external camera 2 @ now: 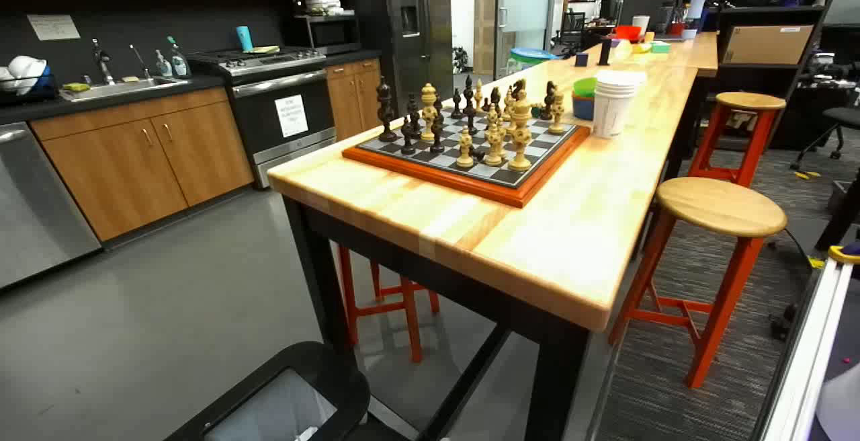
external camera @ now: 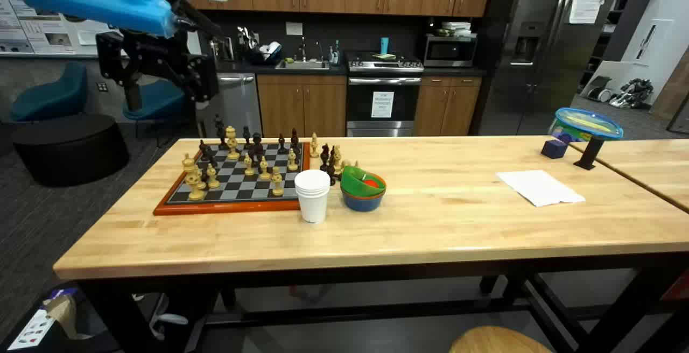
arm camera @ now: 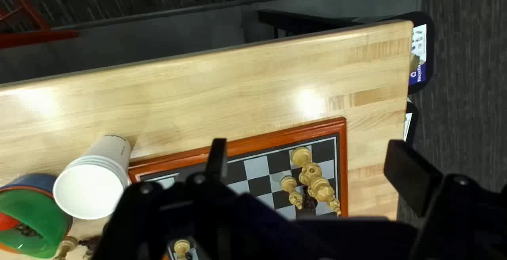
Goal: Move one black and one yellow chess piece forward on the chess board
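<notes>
"Is the pincer (arm camera: 307, 161) holding anything?"

"No. Its jaws stand wide apart, high over the table (external camera: 430, 229)."

"And the chess board (external camera: 231, 207)?"

"At the table's left end. Stacked white cups (external camera: 312, 197) stand just beside its near right corner. A tall yellow chess piece (external camera: 192, 178) is at its near left, a shorter yellow chess piece (external camera: 213, 176) close by on the right, and a tall black chess piece (external camera: 220, 133) toward the far left."

"How would you play it from here?"

"The approach to a piece, I judge: pick a yellow one with room around it, narrow the gap, come straight down, squeeze its body gently, lift past the other heads, set it upright one square ahead; then a black."
</notes>
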Available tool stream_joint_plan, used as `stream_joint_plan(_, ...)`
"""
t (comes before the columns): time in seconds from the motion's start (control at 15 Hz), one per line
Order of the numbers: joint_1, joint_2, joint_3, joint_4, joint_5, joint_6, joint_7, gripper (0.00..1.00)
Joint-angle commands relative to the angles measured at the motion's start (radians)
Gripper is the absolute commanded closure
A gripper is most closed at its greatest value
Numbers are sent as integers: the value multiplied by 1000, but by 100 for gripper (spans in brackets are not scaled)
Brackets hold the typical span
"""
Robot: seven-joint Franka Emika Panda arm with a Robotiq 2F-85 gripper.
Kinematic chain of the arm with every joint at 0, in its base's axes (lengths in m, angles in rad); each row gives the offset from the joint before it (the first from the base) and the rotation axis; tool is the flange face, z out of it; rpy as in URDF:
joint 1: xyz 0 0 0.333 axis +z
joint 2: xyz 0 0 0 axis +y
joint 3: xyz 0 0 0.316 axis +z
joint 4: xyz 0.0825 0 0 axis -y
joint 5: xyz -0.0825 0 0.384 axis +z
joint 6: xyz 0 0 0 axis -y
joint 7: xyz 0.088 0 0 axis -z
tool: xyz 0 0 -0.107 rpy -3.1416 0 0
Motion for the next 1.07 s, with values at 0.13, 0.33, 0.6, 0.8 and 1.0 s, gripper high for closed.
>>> stream_joint_plan(0.13, -5, 8, 24, 6, 9, -3, 3, 0)
stream_joint_plan(0.33, 41, 34, 88, 22, 19, 18, 6, 0)
stream_joint_plan(0.6, 135, 140, 207, 68, 26, 124, 11, 0)
stream_joint_plan(0.8, 173, 263, 274, 106, 11, 273, 24, 0)
stream_joint_plan(1.0, 174, 398, 316, 164, -16, 418, 26, 0)
